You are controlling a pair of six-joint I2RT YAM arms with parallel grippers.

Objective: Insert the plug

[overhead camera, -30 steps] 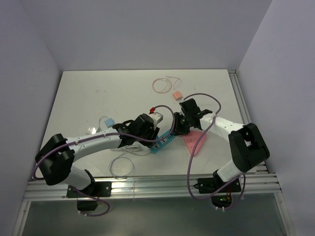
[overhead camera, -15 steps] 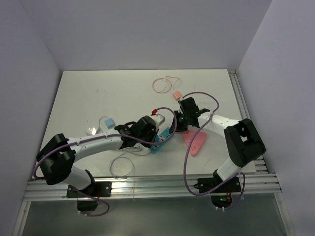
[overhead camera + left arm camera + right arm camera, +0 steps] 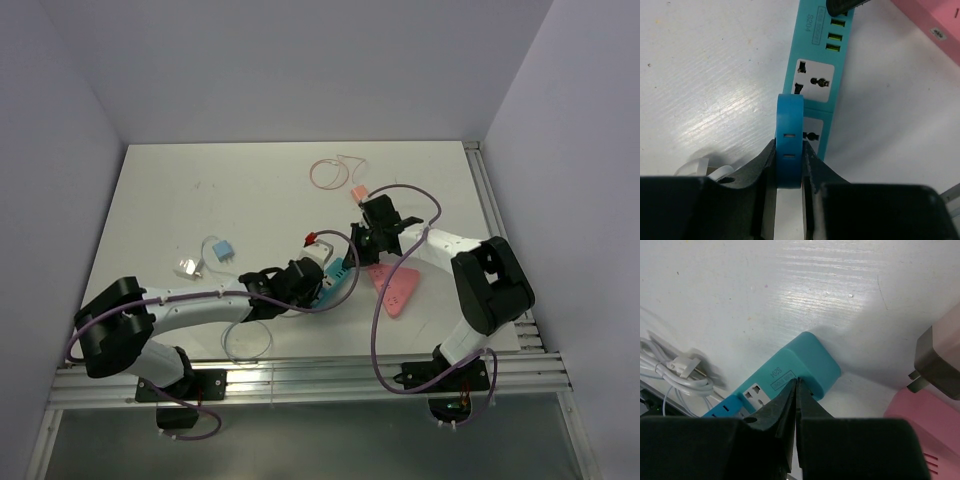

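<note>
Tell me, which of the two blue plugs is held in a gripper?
The darker blue plug, clamped in the left gripper over the teal power strip. The pale blue plug lies free on the table.

A pink power strip (image 3: 397,290) lies right of centre; a peach adapter (image 3: 358,194) sits upper centre — a pale-blue charger (image 3: 223,248) at left.

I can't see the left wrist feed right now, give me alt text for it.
The left gripper clamps a blue plug edge-on over the near socket of a teal power strip on the white table; whether its pins are seated is hidden. A pink block shows at top right.
</note>
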